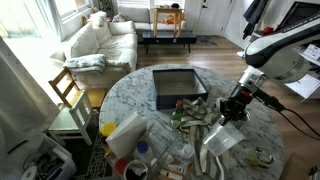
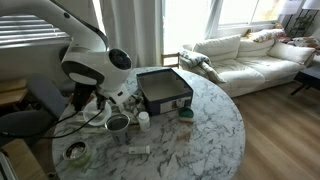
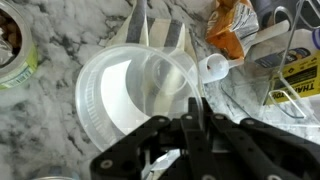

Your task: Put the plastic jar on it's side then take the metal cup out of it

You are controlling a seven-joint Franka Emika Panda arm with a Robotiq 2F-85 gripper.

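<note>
Your gripper has its fingers pressed together at the rim of the plastic jar, pinching its wall. The jar hangs mouth-up above the marble table.

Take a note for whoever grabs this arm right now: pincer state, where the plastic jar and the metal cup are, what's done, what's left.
Pincer: shut, tips at the rim of the plastic jar; it looks pinched on the jar wall.
Plastic jar: held mouth up above the marble table, directly under the wrist.
Metal cup: standing on the table beside the jar.
Done: rim grip taken, jar lifted.
Left: tip the jar onto its side and let go.
</note>
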